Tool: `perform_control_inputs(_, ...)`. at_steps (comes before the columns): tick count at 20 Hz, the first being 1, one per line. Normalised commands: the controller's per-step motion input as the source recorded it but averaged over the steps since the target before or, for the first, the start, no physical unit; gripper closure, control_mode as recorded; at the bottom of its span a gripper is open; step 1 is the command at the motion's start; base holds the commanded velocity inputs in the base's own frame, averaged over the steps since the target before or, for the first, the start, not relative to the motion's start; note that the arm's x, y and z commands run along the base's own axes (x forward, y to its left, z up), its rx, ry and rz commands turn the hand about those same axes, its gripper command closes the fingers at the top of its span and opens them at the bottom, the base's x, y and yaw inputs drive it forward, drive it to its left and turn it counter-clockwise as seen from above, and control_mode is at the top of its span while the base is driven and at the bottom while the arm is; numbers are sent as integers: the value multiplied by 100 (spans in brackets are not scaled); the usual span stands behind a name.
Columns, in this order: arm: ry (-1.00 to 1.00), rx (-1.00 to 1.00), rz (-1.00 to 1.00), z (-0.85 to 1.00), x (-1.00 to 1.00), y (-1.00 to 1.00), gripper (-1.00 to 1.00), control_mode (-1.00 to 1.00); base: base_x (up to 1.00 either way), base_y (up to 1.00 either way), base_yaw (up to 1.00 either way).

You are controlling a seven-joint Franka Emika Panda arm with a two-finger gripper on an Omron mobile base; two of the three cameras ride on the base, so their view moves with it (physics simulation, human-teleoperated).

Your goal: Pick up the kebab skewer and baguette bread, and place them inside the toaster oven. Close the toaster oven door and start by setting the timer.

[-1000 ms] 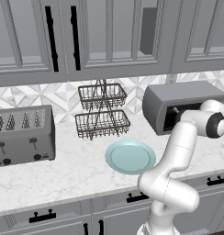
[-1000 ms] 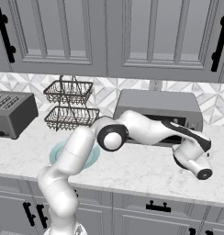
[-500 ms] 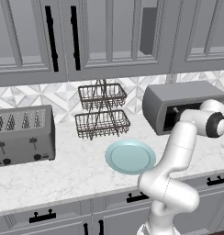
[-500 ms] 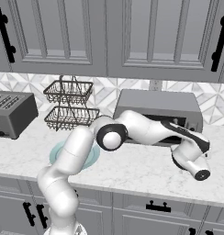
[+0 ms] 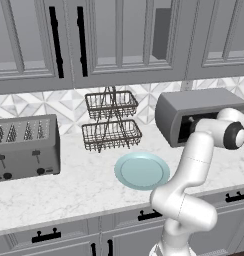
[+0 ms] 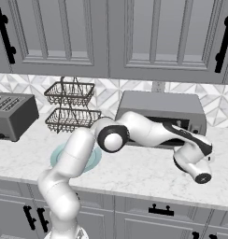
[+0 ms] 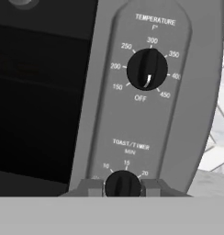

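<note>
The grey toaster oven [image 5: 204,106] [image 6: 159,105] stands at the back right of the counter. In the hand view its control panel [image 7: 104,114] is very close, with the temperature knob [image 7: 147,69] above and the timer knob [image 7: 123,180] at the bottom edge. My gripper [image 7: 123,187] is shut on the timer knob, one fingertip [image 7: 92,187] touching each side. Dark door glass [image 7: 36,92] lies left of the panel. The kebab skewer and the baguette are hidden. My arm reaches across the oven's front in both base views.
A pale teal plate [image 5: 142,171] [image 6: 57,158] lies bare on the counter in front of a two-tier wire basket rack [image 5: 111,122] [image 6: 71,107]. A grey slot toaster [image 5: 25,147] [image 6: 10,114] stands at the far left. Upper cabinets hang above.
The wrist has shifted very slightly at the oven's right side. Nothing else has moved.
</note>
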Motion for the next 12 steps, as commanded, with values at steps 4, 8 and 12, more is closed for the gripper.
perform_control_inputs(4, 0, 14, -6, 28, 21, 0, 100, -100, 0, 0, 0)
perform_control_inputs(8, -1, 11, -4, 27, 19, 0, 100, -100, 0, 0, 0)
perform_control_inputs(12, -5, 9, -5, 22, 11, -1, 100, -100, 0, 0, 0)
